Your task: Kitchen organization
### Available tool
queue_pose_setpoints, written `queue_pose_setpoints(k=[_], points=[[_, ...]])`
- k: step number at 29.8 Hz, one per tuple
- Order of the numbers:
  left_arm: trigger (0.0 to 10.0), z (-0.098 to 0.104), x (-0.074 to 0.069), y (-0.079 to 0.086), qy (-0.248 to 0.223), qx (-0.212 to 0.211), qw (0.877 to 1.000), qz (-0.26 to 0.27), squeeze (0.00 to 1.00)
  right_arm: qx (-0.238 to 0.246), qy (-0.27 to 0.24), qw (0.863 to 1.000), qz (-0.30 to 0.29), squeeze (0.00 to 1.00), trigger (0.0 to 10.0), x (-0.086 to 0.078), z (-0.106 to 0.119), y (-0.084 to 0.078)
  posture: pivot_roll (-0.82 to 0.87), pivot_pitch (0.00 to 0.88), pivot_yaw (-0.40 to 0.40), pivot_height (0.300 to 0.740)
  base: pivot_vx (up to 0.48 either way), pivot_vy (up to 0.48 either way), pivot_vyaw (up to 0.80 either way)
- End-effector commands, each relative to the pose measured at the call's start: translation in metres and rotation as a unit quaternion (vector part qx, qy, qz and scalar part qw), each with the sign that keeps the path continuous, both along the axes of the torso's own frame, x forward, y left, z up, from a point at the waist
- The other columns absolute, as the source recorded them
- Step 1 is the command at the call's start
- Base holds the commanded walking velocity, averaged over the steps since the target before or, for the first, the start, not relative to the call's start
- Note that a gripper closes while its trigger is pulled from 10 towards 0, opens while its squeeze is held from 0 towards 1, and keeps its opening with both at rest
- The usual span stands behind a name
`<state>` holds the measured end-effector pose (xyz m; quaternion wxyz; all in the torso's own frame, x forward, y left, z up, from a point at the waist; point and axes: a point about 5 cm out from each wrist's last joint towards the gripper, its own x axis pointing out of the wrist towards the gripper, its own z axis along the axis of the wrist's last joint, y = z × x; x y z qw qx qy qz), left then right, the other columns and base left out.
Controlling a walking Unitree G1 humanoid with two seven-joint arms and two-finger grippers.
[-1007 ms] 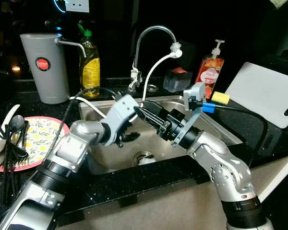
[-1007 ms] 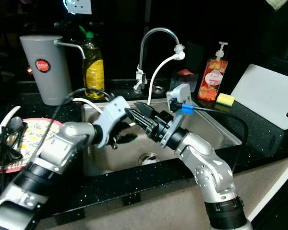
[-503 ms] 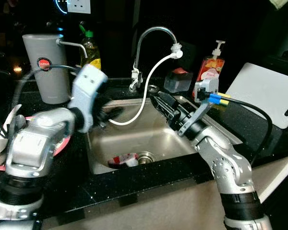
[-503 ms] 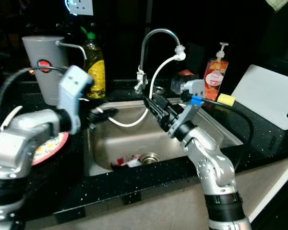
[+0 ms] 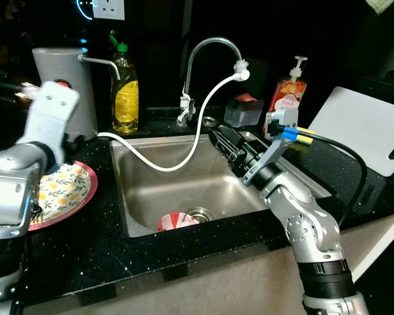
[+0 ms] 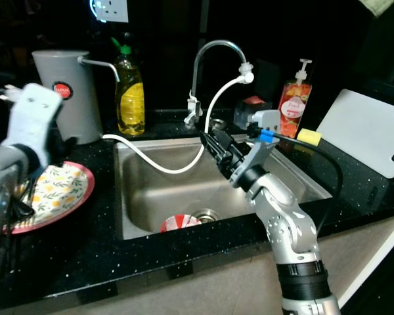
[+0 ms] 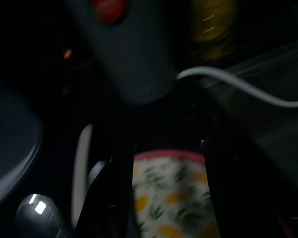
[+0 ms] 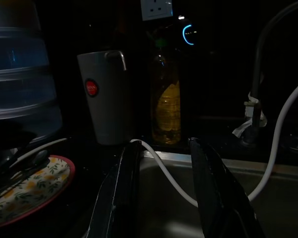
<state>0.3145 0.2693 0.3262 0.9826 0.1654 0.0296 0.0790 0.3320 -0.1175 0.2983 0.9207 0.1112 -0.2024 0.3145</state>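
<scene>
A: Since half a second ago your left arm has swung off the sink (image 5: pixel 184 190) and out over the floral plate (image 5: pixel 62 190); the red-and-white cup (image 5: pixel 178 220) it left behind now lies by the drain. The right arm has barely shifted.

B: What are the tools doing?

A: Your left gripper (image 7: pixel 164 198) points almost level above the plate with its fingers spread and nothing between them. Your right gripper (image 8: pixel 166 193) hovers above the basin, fingers apart too, carrying nothing.

B: So which step are you in?

A: I'd judge you're between items: the cup is in the sink, and the left arm is heading for the plate and the utensils beside it.

B: And the next move?

A: Probably lowering onto the plate's rim or a spoon (image 7: pixel 37 210). Watch the white hose (image 5: pixel 177 157) draped across the basin.

B: Count for me.

A: One plate, one cup, one grey jug (image 5: pixel 69 88), one yellow detergent bottle (image 5: pixel 125 88), one orange pump bottle (image 5: pixel 290 88), one yellow sponge (image 6: pixel 308 136), one white cutting board (image 5: pixel 364 128). The utensils are too dark to count.
</scene>
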Motion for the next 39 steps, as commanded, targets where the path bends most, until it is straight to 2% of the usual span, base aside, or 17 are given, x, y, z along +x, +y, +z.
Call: queue_pose_setpoints(k=[1, 4, 6, 7, 8, 10, 12, 14, 17, 21, 26, 27, 32, 34, 36, 37, 39], points=[[10.0, -0.007, -0.001, 0.008, 0.008, -0.037, 0.999, 0.030, 0.00, 0.004, 0.002, 1.000, -0.010, 0.00, 10.0, 0.001, -0.001, -0.005, 0.08, 0.061, -0.083, 0.740, 0.000, 0.000, 0.00], [10.0, -0.008, -0.001, 0.010, 0.003, -0.062, 0.997, 0.043, 0.00, 0.003, 0.003, 1.000, -0.010, 0.00, 10.0, 0.001, -0.001, -0.006, 0.08, 0.062, -0.083, 0.740, 0.000, 0.000, 0.00], [10.0, -0.014, 0.002, 0.001, 0.000, -0.105, 0.993, 0.053, 0.00, 0.000, 0.005, 1.000, -0.008, 0.00, 10.0, 0.002, -0.003, -0.005, 0.08, 0.063, -0.085, 0.740, 0.000, 0.000, 0.00], [10.0, -0.018, 0.004, -0.008, 0.002, -0.122, 0.991, 0.058, 0.00, -0.005, 0.006, 1.000, -0.005, 0.00, 10.0, 0.003, -0.003, -0.004, 0.08, 0.063, -0.085, 0.740, 0.000, 0.000, 0.00], [10.0, -0.022, 0.006, -0.025, 0.005, -0.137, 0.989, 0.060, 0.00, -0.010, 0.006, 1.000, -0.001, 0.00, 10.0, 0.003, -0.004, -0.002, 0.09, 0.065, -0.085, 0.740, 0.000, 0.000, 0.00], [10.0, -0.023, 0.006, -0.030, 0.008, -0.139, 0.989, 0.059, 0.00, -0.012, 0.005, 1.000, 0.000, 0.00, 10.0, 0.003, -0.004, -0.001, 0.09, 0.065, -0.085, 0.740, 0.000, 0.000, 0.00], [10.0, -0.027, 0.005, -0.045, 0.013, -0.164, 0.984, 0.063, 0.00, -0.014, 0.003, 1.000, 0.003, 0.00, 10.0, 0.003, -0.003, 0.000, 0.09, 0.069, -0.079, 0.740, 0.000, 0.000, 0.00], [10.0, -0.030, 0.002, -0.056, 0.015, -0.156, 0.985, 0.066, 0.00, -0.013, 0.002, 1.000, 0.005, 0.00, 10.0, 0.003, -0.002, 0.001, 0.09, 0.072, -0.069, 0.740, 0.000, 0.000, 0.00], [10.0, -0.029, -0.004, -0.058, -0.003, -0.112, 0.989, 0.100, 0.00, -0.011, 0.002, 1.000, 0.006, 0.00, 10.0, 0.003, -0.002, 0.003, 0.09, 0.074, -0.061, 0.740, 0.000, 0.000, 0.00], [10.0, -0.028, -0.008, -0.059, -0.019, -0.102, 0.987, 0.120, 0.00, -0.009, 0.004, 1.000, 0.006, 0.00, 10.0, 0.002, -0.004, 0.003, 0.09, 0.075, -0.056, 0.740, 0.000, 0.000, 0.00], [10.0, -0.032, -0.018, -0.054, -0.022, -0.128, 0.975, 0.180, 0.00, -0.009, 0.007, 1.000, 0.005, 0.00, 10.0, 0.002, -0.006, 0.003, 0.09, 0.077, -0.053, 0.740, 0.000, 0.000, 0.00], [10.0, -0.032, -0.022, -0.052, -0.032, -0.129, 0.968, 0.211, 0.00, -0.009, 0.008, 1.000, 0.005, 0.00, 10.0, 0.002, -0.007, 0.004, 0.09, 0.075, -0.051, 0.740, 0.000, 0.000, 0.00], [10.0, -0.037, -0.028, -0.054, -0.024, -0.141, 0.960, 0.240, 0.00, -0.009, 0.008, 1.000, 0.007, 0.00, 10.0, 0.003, -0.008, 0.005, 0.09, 0.073, -0.052, 0.740, 0.000, 0.000, 0.00], [10.0, -0.040, -0.029, -0.054, -0.016, -0.144, 0.958, 0.249, 0.00, -0.009, 0.008, 1.000, 0.007, 0.00, 10.0, 0.003, -0.008, 0.005, 0.09, 0.072, -0.050, 0.740, 0.000, 0.000, 0.00], [10.0, -0.051, -0.036, -0.052, 0.011, -0.146, 0.947, 0.286, 0.00, -0.009, 0.009, 1.000, 0.008, 0.00, 10.0, 0.004, -0.009, 0.007, 0.10, 0.069, -0.045, 0.740, 0.000, 0.000, 0.00], [10.0, -0.051, -0.036, -0.052, 0.011, -0.146, 0.947, 0.286, 0.00, -0.009, 0.009, 1.000, 0.008, 0.00, 10.0, 0.004, -0.009, 0.007, 0.10, 0.069, -0.045, 0.740, 0.000, 0.000, 0.00], [10.0, -0.058, -0.038, -0.049, 0.030, -0.163, 0.939, 0.301, 0.00, -0.008, 0.010, 1.000, 0.009, 0.00, 10.0, 0.004, -0.009, 0.008, 0.10, 0.069, -0.045, 0.740, 0.000, 0.000, 0.00]])
